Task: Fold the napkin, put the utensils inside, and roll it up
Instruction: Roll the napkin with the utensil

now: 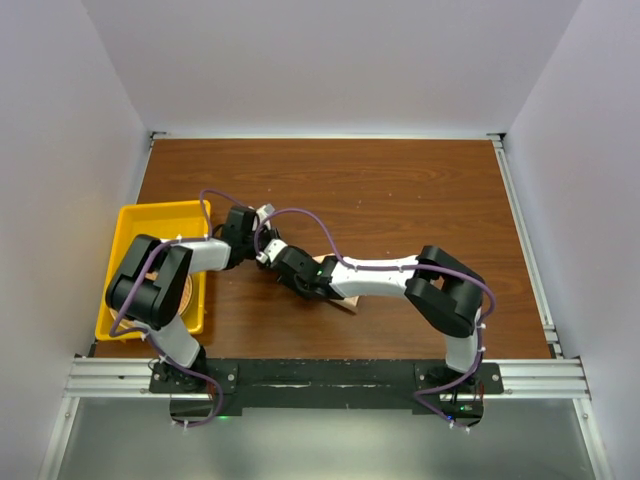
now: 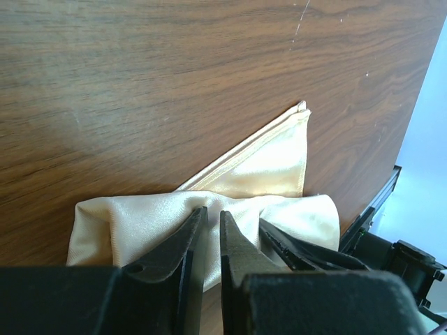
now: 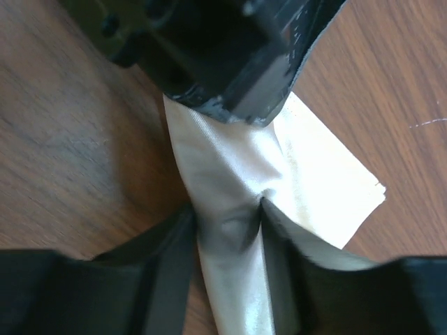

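The napkin (image 2: 272, 164) is a pale peach-gold cloth with a satin sheen, plain and without pattern. It lies on the dark wood-grain table (image 2: 174, 70). In the top view it sits just below the middle of the frame, mostly hidden under the right arm, with only slivers of cloth showing.

In the left wrist view the napkin is gathered into a soft, rounded band across the lower half of the frame. A flat triangular flap with a stitched hem rises from the band to a point at the upper right. The left fingers (image 2: 174, 248) are nearly together at the bottom centre, pinching a thin fold at the band's near edge.

In the right wrist view the cloth runs as a narrow strip from the upper middle to the bottom. A squared corner spreads toward the right edge. The right fingers (image 3: 167, 262) press in on the strip from both sides, so it puckers between them.

A yellow tray (image 1: 135, 225) sits at the left of the top view.
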`<control>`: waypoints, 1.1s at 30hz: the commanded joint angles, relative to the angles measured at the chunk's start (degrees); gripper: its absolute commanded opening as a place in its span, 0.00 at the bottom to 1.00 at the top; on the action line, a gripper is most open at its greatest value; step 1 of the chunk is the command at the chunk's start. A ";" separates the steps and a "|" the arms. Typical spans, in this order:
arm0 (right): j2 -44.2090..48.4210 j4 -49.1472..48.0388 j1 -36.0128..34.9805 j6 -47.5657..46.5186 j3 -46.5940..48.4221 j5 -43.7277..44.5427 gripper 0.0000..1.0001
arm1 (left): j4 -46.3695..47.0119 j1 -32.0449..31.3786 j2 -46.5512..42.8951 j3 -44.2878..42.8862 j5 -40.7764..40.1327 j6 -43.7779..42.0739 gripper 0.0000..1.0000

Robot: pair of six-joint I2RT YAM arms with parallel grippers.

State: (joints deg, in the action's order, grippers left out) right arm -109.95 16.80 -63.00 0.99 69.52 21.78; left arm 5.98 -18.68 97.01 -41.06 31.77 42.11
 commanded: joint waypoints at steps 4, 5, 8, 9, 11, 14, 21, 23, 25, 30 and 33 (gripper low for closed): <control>-3.61 0.52 1.83 1.02 -2.90 -3.39 0.19 | -5.71 1.63 -0.85 -3.49 1.10 -4.31 0.25; -3.52 0.69 2.09 1.55 -2.37 -4.89 0.16 | -5.89 1.97 -2.34 -3.94 1.02 -4.14 0.32; -2.55 1.57 3.32 2.87 -1.06 -11.30 0.06 | -8.15 3.03 -6.46 -5.61 -0.21 -3.44 0.45; -2.11 1.83 3.76 3.13 -0.70 -12.97 0.05 | -8.61 3.47 -7.53 -6.48 -0.83 -3.35 0.47; -1.59 2.71 5.86 4.53 0.26 -19.80 0.03 | -9.58 4.78 -10.77 -7.02 -2.67 -2.91 0.51; -0.27 0.88 10.87 6.99 -0.43 -34.80 0.02 | -10.28 6.98 -14.99 -7.02 -5.13 -2.03 0.53; -2.98 -3.08 20.89 14.03 -0.08 -61.31 0.02 | -10.46 8.83 -20.81 -4.74 -8.04 -1.68 0.53; -5.53 -2.91 22.48 16.31 1.14 -66.83 0.02 | -8.37 8.83 -20.99 -3.60 -6.46 -1.33 0.53; -7.11 -3.17 24.76 18.59 1.76 -70.01 0.02 | -4.95 8.75 -19.94 -2.63 -2.18 -0.01 0.49; -14.58 -4.50 30.38 24.84 3.25 -80.21 0.03 | 4.39 6.73 -16.95 -0.34 3.21 4.38 0.43; -17.05 -6.34 33.38 28.61 4.31 -82.41 0.05 | 8.42 3.48 -14.14 -0.08 3.74 6.57 0.38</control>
State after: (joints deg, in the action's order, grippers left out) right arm -123.15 9.63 -32.82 23.22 72.95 -55.18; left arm 4.99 -11.94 80.36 -41.74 31.40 44.58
